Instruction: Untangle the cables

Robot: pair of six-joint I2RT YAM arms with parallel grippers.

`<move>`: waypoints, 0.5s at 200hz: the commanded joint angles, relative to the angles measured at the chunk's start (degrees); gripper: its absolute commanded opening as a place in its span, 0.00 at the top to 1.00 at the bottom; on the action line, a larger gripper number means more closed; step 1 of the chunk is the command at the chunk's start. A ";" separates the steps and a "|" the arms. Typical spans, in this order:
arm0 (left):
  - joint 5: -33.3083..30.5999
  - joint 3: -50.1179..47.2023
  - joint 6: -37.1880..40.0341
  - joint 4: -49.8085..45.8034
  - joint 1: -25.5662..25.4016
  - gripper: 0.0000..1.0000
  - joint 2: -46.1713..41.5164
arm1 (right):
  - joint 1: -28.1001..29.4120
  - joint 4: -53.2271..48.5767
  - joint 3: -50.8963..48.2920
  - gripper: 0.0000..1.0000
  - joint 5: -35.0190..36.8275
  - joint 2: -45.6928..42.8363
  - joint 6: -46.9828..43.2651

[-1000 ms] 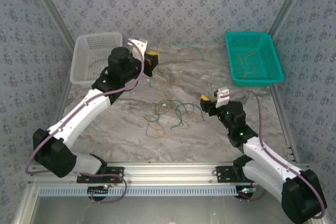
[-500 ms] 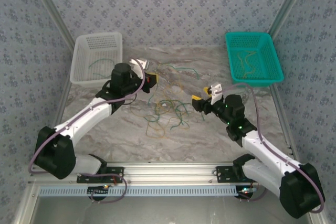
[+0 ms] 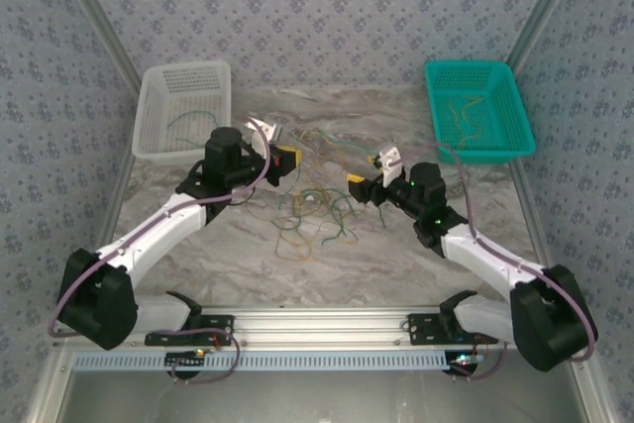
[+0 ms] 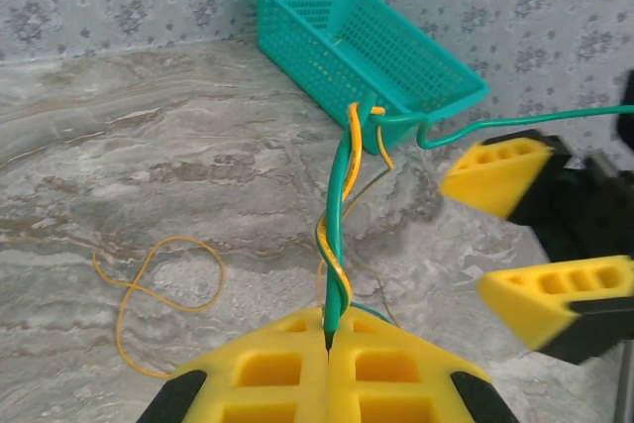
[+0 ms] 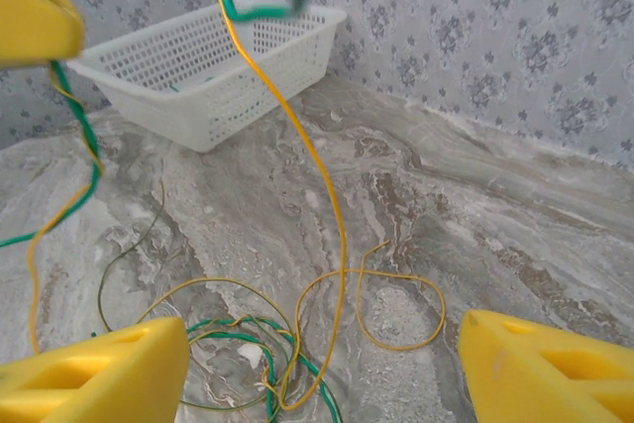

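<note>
Pinched shut in the left gripper [image 4: 329, 332], between blocky yellow foam pads: a glossy green cable [image 4: 340, 180] with a thin yellow cable [image 4: 321, 242] spiralled round it, left of the teal mesh basket [image 4: 388, 47]. Spread wide on nothing, also left of that basket: the right gripper [image 5: 324, 344]. Looped loosely on the veined marble-look table [image 3: 248, 245], left of the basket: the other cables [image 3: 315, 213].

Thin green and yellow cables [image 3: 315, 213] lie in a loose tangle of loops on the counter [image 3: 396, 255]. One green cable [image 4: 340, 185], a yellow cable [image 4: 349, 146] twisted around it, is pinched in the left hand [image 4: 329, 339].
</note>
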 commanded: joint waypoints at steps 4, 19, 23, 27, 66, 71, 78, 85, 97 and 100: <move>4.68 -0.11 1.26 2.56 -0.17 1.00 -2.32 | -0.49 6.65 4.53 0.25 -1.72 4.87 -1.84; 5.09 -0.46 1.51 2.82 -0.28 1.00 -2.87 | -1.00 9.31 6.63 0.25 -3.35 8.48 -1.35; 5.08 -0.55 1.61 2.83 -0.29 1.00 -3.04 | -1.17 10.08 7.04 0.25 -3.80 9.50 -1.05; 5.13 -0.69 1.63 2.86 -0.37 1.00 -3.14 | -1.34 11.18 7.56 0.25 -4.56 10.42 -0.77; 4.85 -1.73 0.43 3.96 -0.43 1.00 -3.82 | -1.64 15.41 13.07 0.33 -10.04 17.33 1.55; 4.73 -2.03 0.19 4.26 -0.42 1.00 -3.90 | -1.51 15.73 13.47 0.36 -10.58 17.91 1.65; 4.50 -2.26 -0.15 4.78 -0.47 1.00 -4.11 | -1.40 16.32 14.00 0.43 -11.05 18.53 1.95; 4.40 -2.72 -0.45 5.28 -0.48 1.00 -4.28 | -1.47 17.13 14.15 0.47 -11.47 18.99 2.56; 4.18 -3.26 -0.90 5.89 -0.45 1.00 -4.61 | -1.52 17.77 14.50 0.60 -11.86 19.49 3.40; 4.15 -3.36 -0.92 5.96 -0.54 1.00 -4.64 | -1.48 17.77 14.59 0.65 -11.85 19.49 3.57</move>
